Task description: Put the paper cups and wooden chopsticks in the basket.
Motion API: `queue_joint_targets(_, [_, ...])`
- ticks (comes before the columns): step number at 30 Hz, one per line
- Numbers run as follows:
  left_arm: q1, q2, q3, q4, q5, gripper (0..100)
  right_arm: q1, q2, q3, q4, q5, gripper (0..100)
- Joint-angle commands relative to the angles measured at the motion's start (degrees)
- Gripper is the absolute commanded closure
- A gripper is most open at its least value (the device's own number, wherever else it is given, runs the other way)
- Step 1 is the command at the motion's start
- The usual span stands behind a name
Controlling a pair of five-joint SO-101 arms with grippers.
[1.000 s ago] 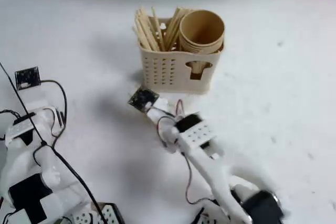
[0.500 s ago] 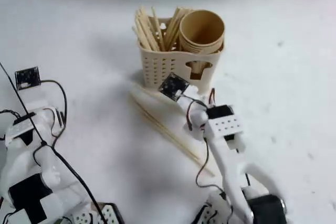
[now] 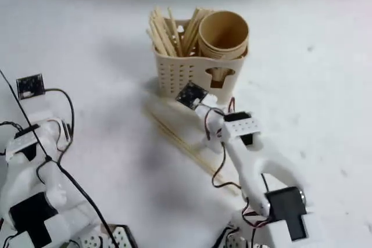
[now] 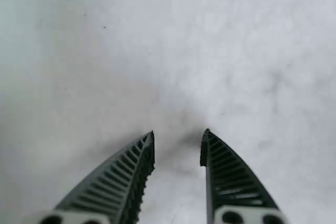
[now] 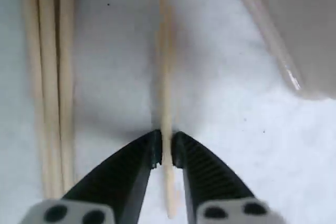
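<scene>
A cream basket [image 3: 195, 78] stands at the table's middle back. It holds stacked paper cups [image 3: 224, 32] and a bundle of wooden chopsticks [image 3: 171, 32]. Several loose chopsticks [image 3: 177, 137] lie on the table in front of it. My right arm [image 3: 241, 130] sits over their far end, close to the basket's front. In the right wrist view my right gripper [image 5: 167, 144] is shut on a single chopstick [image 5: 166, 72]; three more chopsticks [image 5: 50, 77] lie beside it, and the basket's wall [image 5: 294, 19] is close by. My left gripper [image 4: 177, 145] is open over bare table.
My left arm [image 3: 29, 166] rests at the lower left with its cables [image 3: 64, 126] trailing over the table. The white tabletop [image 3: 314, 85] is bare to the right of the basket. A dark edge runs along the table's back.
My right arm swung right, from over the loose chopsticks to the basket's front, uncovering them, then settled there. The left arm kept still.
</scene>
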Motion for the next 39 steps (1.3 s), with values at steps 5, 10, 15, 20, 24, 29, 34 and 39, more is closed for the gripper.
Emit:
queue_joint_targets(5, [-0.7, -0.4, -0.1, -0.6, 0.6, 84, -7.9, -0.2, 0.0, 9.6, 0.3, 98.1])
queue_joint_targets(10, [-0.7, -0.4, -0.1, -0.6, 0.6, 84, -8.1, -0.2, 0.4, 9.9, 0.3, 98.1])
queue_joint_targets(15, [-0.7, -0.4, -0.1, -0.6, 0.6, 84, -8.1, -0.2, -2.8, 9.8, -1.4, 97.7])
queue_joint_targets(20, [-0.7, -0.4, -0.1, -0.6, 0.5, 84, -9.0, 0.2, -10.4, 10.2, -9.7, 89.2])
queue_joint_targets(24, [-0.7, -0.4, -0.1, -0.6, 0.5, 84, -11.6, 0.5, -14.2, 9.9, -10.1, 80.3])
queue_joint_targets(29, [-0.7, -0.4, -0.1, -0.6, 0.5, 84, -15.5, 0.7, -16.0, 7.9, -10.2, 80.0])
queue_joint_targets(34, [-0.7, -0.4, -0.1, -0.6, 0.5, 84, -15.8, 7.2, -17.1, 2.2, -10.2, 80.0])
queue_joint_targets(39, [-0.7, -0.4, -0.1, -0.6, 0.5, 84, -14.9, 16.0, -21.6, 1.7, -10.2, 80.2])
